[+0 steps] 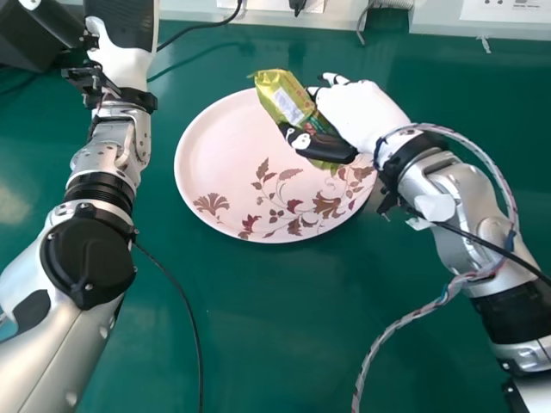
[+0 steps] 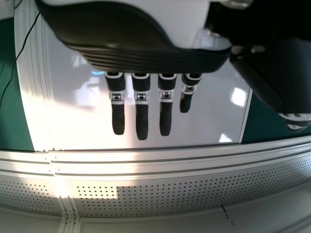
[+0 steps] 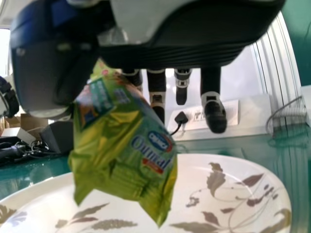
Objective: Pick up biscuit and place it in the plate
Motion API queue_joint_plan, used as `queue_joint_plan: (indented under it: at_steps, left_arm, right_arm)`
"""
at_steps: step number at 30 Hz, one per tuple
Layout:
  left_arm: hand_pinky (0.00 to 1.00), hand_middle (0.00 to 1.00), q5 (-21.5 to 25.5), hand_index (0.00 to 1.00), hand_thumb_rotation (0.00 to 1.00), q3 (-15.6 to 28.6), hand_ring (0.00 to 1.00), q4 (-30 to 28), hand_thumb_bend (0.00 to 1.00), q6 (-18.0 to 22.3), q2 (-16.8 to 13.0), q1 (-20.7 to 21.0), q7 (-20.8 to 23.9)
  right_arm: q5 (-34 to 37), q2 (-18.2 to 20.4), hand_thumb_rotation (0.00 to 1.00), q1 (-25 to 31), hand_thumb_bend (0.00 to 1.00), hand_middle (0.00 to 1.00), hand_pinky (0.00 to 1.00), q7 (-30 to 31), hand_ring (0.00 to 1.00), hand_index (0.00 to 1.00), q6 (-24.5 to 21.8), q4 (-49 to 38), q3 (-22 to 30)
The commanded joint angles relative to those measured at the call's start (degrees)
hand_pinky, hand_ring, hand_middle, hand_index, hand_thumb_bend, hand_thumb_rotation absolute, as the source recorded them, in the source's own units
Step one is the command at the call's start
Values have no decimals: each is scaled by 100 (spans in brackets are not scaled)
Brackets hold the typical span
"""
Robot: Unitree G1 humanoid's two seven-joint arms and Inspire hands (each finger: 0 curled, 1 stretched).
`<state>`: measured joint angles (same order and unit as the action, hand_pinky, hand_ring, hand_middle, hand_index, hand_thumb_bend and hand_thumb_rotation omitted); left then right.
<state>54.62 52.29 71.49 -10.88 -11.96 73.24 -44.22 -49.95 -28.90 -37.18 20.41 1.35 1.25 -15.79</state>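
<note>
Right hand: the right hand (image 1: 360, 112) grasps the biscuit packet (image 1: 287, 101), thumb on one side and fingers on the other, above the right part of the plate.
Biscuit packet: yellow-green, tilted. The head view shows a pale label and the lower end protruding past the thumb; the right wrist view shows a coloured printed face hanging toward the plate. Contact with the plate cannot be determined.
Plate: the round, pale plate (image 1: 211, 146) lies beneath the packet. The head view shows most of its outline, with brown leaf decoration toward the near side.
Right arm cable: the braided cable (image 1: 401, 323) runs from the right forearm down to the near edge of the head view.
Left hand: the left hand (image 1: 120, 21) is beyond and left of the plate. The left wrist view shows its fingers (image 2: 141, 121) straight, grasping nothing, with a perforated panel (image 2: 146, 199) behind.
Table: the green table (image 1: 258, 318) carries the plate; a thin black cable (image 1: 191, 323) lies between the arms.
Far side: the head view shows a socket plate (image 1: 506, 10); the right wrist view shows a black plug (image 3: 181, 117) and a coiled cable (image 3: 287, 110).
</note>
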Motion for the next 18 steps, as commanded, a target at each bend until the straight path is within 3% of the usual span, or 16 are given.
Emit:
queue_joint_plan:
  at_steps: [1, 18]
  left_arm:
    - [73, 84, -50, 96, 35, -79, 77, -52, 96, 6, -30, -60, -101]
    - [71, 84, -54, 95, 32, -99, 78, -95, 96, -18, 51, -134, -149]
  right_arm:
    - [94, -22, 0, -86, 49, 49, 13, 50, 41, 49, -13, 0, -21]
    - [206, -52, 0, 6, 49, 48, 13, 110, 41, 50, 52, 352, -136]
